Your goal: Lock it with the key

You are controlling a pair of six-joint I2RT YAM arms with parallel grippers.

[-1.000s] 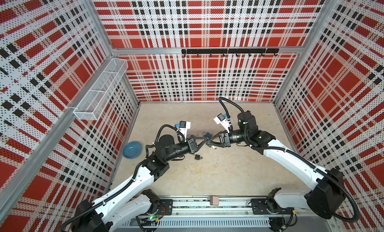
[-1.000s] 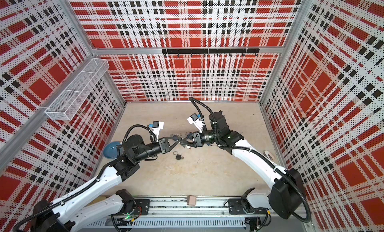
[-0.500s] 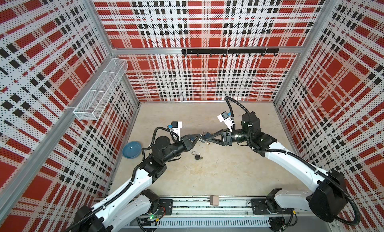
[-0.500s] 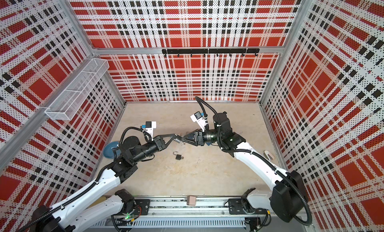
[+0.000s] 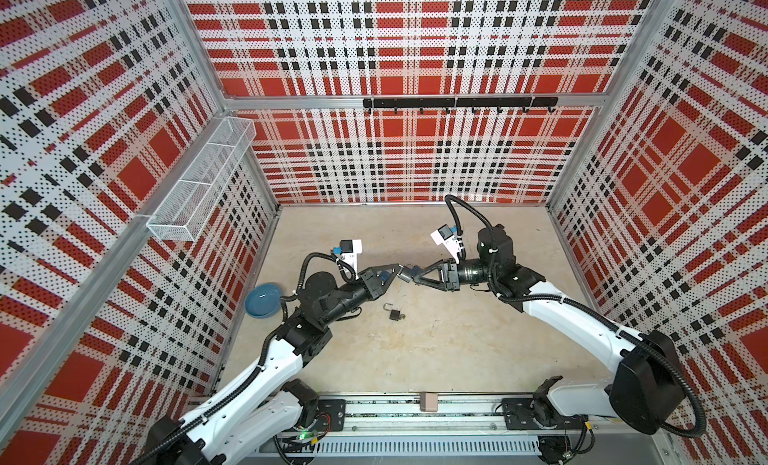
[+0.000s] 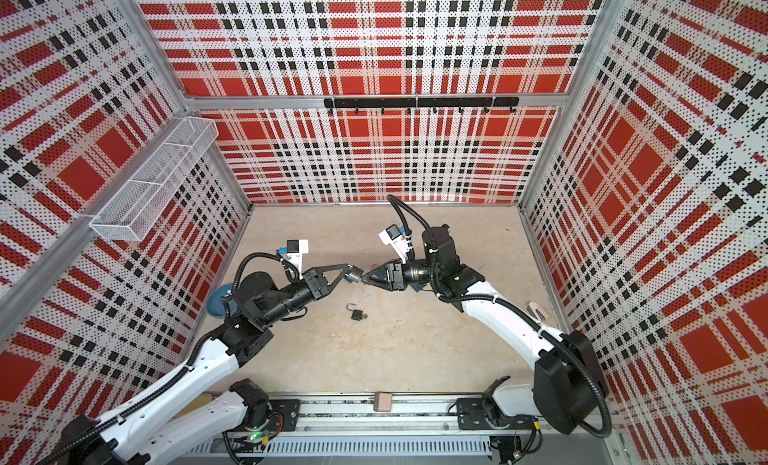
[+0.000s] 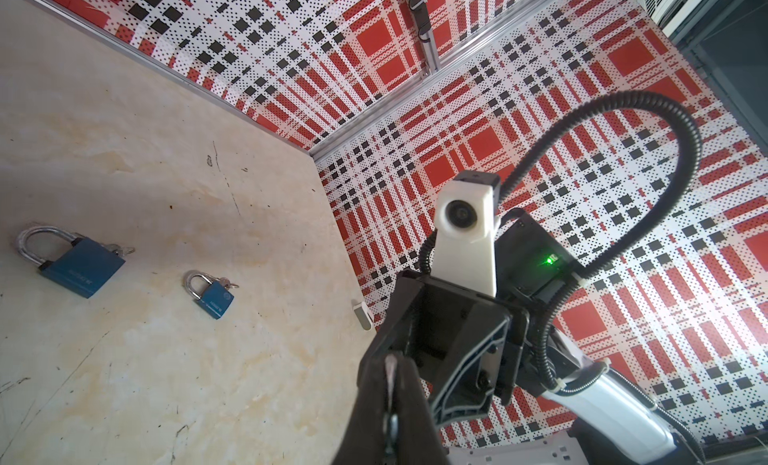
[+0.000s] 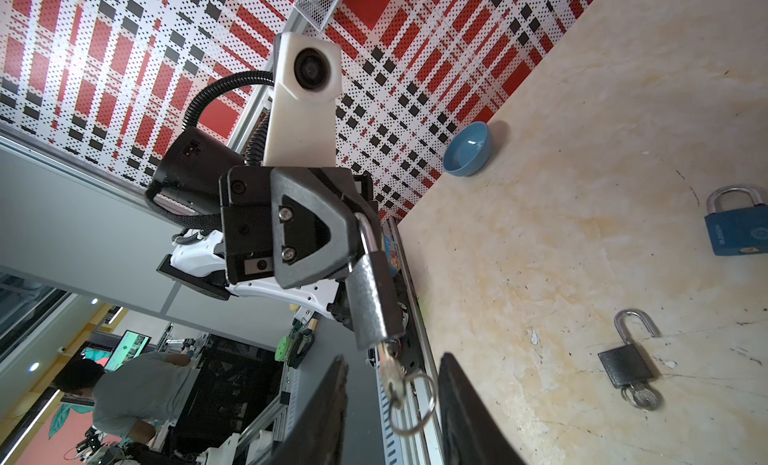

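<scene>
Grey padlock point(image 8: 376, 300), shackle clamped in left tool point(image 8: 360, 242), aims its key point(image 8: 391, 372) into gaping right tool point(image 8: 394, 396).

Red plaid perforated walls point(image 5: 415, 47), beige marbled floor point(image 5: 457, 338), wire basket point(image 5: 199, 184)

Four padlocks: one grey lock point(image 8: 374, 296), one black lock point(image 5: 397, 315), one big blue lock point(image 7: 81, 267), one small blue lock point(image 7: 214, 300). One bowl point(image 5: 262, 299). One basket point(image 5: 199, 184). One hook rail point(image 5: 457, 103).
</scene>
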